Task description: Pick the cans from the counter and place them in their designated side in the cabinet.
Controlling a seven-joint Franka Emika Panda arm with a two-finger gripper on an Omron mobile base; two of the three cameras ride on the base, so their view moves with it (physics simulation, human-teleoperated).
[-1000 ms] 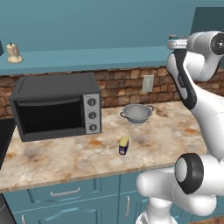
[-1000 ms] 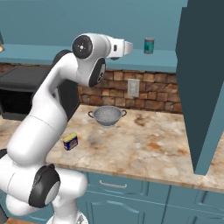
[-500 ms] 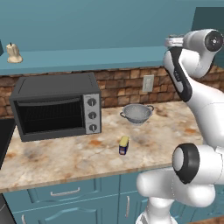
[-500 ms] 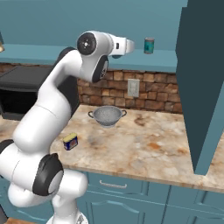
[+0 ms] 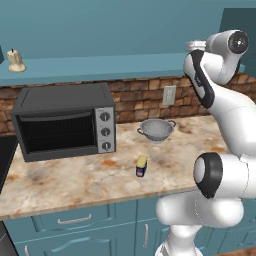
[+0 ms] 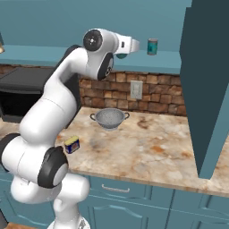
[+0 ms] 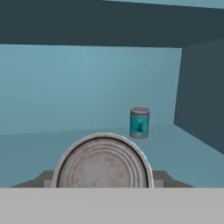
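Where the white arm (image 6: 53, 103) stands from its base at the lower left of the right base view, it climbs steeply, bends at a dark elbow joint near the top centre of the frame, and turns its forearm level toward the right. The end effector (image 6: 129, 45) sits at the height of the long teal cabinet shelf (image 6: 40, 53), pointing toward the back wall. In the left base view the same arm fills the right side, folded upward, with the end effector (image 5: 195, 46) at the upper right, against the teal back wall.

In the hand view, the end effector (image 7: 103, 178) is clamped on a can with a round, silvery, rust-flecked end (image 7: 103, 164); this disc sits at the bottom centre, with a grey finger (image 7: 43, 179) against each side. In the right base view a dark teal shape (image 6: 121, 56) shows just under the hand, but I cannot tell how much of the held can that is.

A small teal can with a silvery top (image 6: 152, 46) stands upright on the shelf, right of the end effector and apart from it; in the hand view it (image 7: 139, 123) is right of centre, near the dark side wall.

A small dark blue can with a yellow top (image 5: 141, 166) stands on the mottled beige-and-orange stone table (image 5: 75, 180), in front of the steel colander bowl (image 5: 156, 130) and right of the dark grey toaster oven (image 5: 62, 122).
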